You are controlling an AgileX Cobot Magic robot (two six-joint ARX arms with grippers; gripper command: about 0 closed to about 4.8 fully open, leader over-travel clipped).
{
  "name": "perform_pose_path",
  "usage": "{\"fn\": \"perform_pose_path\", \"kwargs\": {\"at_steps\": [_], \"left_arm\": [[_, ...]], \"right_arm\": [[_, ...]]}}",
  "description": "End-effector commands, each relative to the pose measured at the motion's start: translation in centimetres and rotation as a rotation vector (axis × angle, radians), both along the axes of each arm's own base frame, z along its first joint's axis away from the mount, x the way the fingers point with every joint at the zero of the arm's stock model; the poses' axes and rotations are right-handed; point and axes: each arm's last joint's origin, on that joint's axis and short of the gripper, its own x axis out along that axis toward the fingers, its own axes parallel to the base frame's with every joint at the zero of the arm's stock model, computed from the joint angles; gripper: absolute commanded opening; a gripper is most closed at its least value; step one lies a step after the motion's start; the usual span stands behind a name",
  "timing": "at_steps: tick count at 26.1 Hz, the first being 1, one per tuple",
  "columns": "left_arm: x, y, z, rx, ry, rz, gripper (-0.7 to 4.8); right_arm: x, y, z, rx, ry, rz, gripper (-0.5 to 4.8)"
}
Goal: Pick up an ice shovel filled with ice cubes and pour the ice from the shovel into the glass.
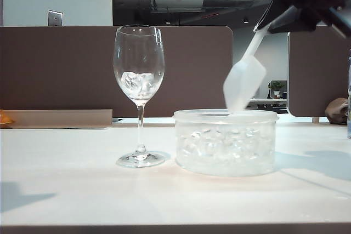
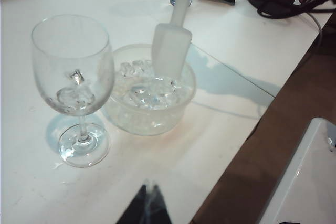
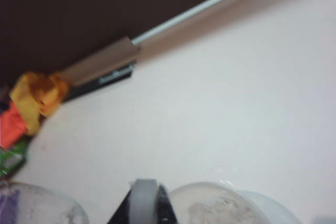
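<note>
The glass (image 1: 139,78) (image 2: 72,69) stands upright left of the tub, with a few ice cubes (image 1: 138,83) (image 2: 71,94) in its bowl. My right gripper (image 1: 274,20) (image 3: 145,203) is shut on the thin handle of the ice shovel (image 1: 244,80) (image 2: 171,45). It is high up on the right. The shovel hangs head down, its tip at the tub's rim over the ice cubes (image 1: 225,145) (image 2: 149,90) there. I cannot tell if the head holds ice. My left gripper (image 2: 149,195) is shut and empty, high above the table.
A round translucent tub (image 1: 225,118) (image 2: 185,97) of ice stands right of the glass. An orange object (image 1: 3,118) (image 3: 37,98) lies at the far left by the brown partition. A clear bottle (image 1: 349,100) stands at the right edge. The table edge (image 2: 247,140) runs close by the tub.
</note>
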Motion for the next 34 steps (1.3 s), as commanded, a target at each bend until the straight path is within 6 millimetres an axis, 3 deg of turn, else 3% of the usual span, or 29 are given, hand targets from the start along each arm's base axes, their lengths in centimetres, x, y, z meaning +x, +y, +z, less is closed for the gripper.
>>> {"fn": "perform_pose_path", "kwargs": {"at_steps": [1, 15, 18, 22, 28, 31, 34], "left_arm": [[0.0, 0.0, 0.2, -0.009, -0.014, -0.006, -0.05], [0.0, 0.0, 0.2, -0.009, -0.014, -0.006, -0.05], [0.0, 0.0, 0.2, -0.009, -0.015, -0.005, -0.05], [0.0, 0.0, 0.2, -0.009, -0.014, -0.006, -0.06], [0.0, 0.0, 0.2, -0.009, -0.014, -0.006, -0.05], [0.0, 0.0, 0.2, -0.009, -0.014, -0.006, -0.05], [0.0, 0.0, 0.2, -0.009, -0.014, -0.006, -0.06]], "right_arm": [[-0.2, -0.1, -0.3, 0.116, -0.079, -0.007, -0.05], [2.5, 1.3, -4.5, 0.2, 0.007, 0.039, 0.03], [2.8, 1.5, -5.0, 0.2, 0.018, 0.062, 1.05], [2.9, 1.5, -5.0, 0.19, 0.002, 0.065, 1.93], [2.8, 1.3, -5.4, 0.122, 0.03, -0.003, 3.69], [1.8, 0.4, -4.9, -0.025, 0.036, -0.114, 3.7], [1.3, 0.1, -4.3, -0.102, 0.009, -0.109, 3.69]]}}
